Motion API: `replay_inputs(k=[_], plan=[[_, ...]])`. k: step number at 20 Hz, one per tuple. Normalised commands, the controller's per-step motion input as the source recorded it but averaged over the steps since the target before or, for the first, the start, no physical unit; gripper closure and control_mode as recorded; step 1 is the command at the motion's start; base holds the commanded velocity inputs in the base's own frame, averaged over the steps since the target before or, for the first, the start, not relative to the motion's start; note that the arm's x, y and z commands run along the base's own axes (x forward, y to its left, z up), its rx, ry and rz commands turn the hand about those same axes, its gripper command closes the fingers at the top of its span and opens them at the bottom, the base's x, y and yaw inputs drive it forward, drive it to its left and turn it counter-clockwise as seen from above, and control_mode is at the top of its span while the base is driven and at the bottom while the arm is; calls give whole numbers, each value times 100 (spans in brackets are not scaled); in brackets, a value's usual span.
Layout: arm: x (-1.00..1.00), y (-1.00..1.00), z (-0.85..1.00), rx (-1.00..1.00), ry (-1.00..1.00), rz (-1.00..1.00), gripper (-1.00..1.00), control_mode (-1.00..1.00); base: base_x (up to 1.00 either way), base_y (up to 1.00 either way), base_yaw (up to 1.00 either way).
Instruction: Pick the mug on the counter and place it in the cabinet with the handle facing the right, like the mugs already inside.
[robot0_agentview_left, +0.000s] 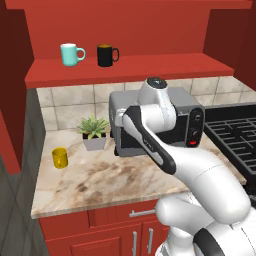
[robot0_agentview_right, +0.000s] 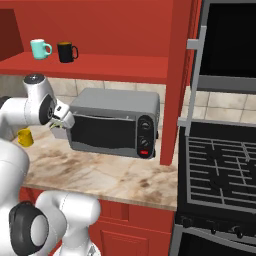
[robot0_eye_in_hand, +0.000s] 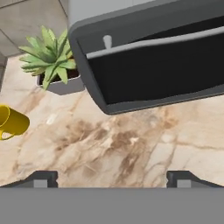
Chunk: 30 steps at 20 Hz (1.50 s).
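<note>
The yellow mug (robot0_agentview_left: 60, 158) stands on the marbled counter (robot0_agentview_left: 115, 180) near its left end, left of a potted plant; it also sits at the left edge of the hand view (robot0_eye_in_hand: 11, 122), handle toward the bottom, and beside the arm (robot0_agentview_right: 24, 136). My gripper (robot0_agentview_right: 58, 127) hovers above the counter in front of the toaster oven's left end, well right of the mug. Its fingertips (robot0_eye_in_hand: 41, 178) are spread wide with nothing between them. In the red cabinet (robot0_agentview_left: 130, 67), a teal mug (robot0_agentview_left: 71, 54) and a black mug (robot0_agentview_left: 106, 55) stand on the shelf, handles to the right.
A grey toaster oven (robot0_agentview_left: 180, 120) stands on the counter behind the arm. A potted plant (robot0_agentview_left: 93, 131) sits between it and the mug. A black stove (robot0_agentview_right: 220, 170) lies to the right, beyond a red panel (robot0_agentview_right: 175, 85). Red drawers (robot0_agentview_left: 110, 230) run below.
</note>
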Motion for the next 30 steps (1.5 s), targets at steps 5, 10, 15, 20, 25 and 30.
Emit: replay_inputs(k=[5, 10, 15, 20, 25, 30], plan=[[1, 43, -19, 2, 0, 4, -100, -100, 0, 0, 0], [3, 49, -18, 0, 0, 7, -100, -100, 0, 0, 0], [19, 64, -13, -1, 9, 8, -100, -100, 0, 0, 0], [23, 78, -3, -6, 6, 6, -100, -100, 0, 0, 0], [9, 63, -29, -7, 0, 1, -100, -100, 0, 0, 0], [1, 33, -44, -6, 0, 1, -100, -100, 0, 0, 0]])
